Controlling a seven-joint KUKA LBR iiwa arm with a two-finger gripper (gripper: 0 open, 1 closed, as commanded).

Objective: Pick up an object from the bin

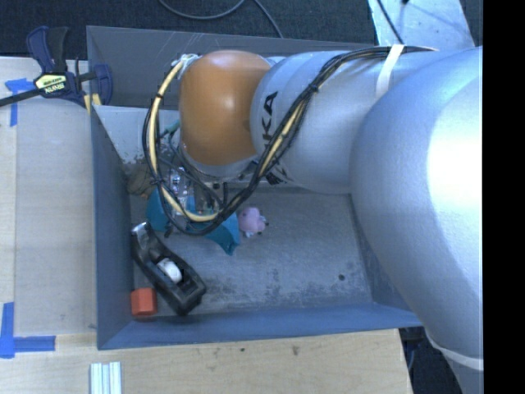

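- Teal toy (225,236) is lying right under the tool (194,197).
- Pink toy (252,220) is sitting just beside it.
- Wrist (217,113) is hiding the tool's state: cannot tell.

We see a teal plastic thing of irregular shape (223,236) lying on the floor of the grey metal bin (111,253), towards its left wall. It is partly hidden, with one pointed end sticking out towards the bin's middle. A small pink lump (252,221) lies just beside that end. In the bin's near left corner a long black plastic piece (184,290) lies slantwise, with a small orange-red block (143,301) close beside it.
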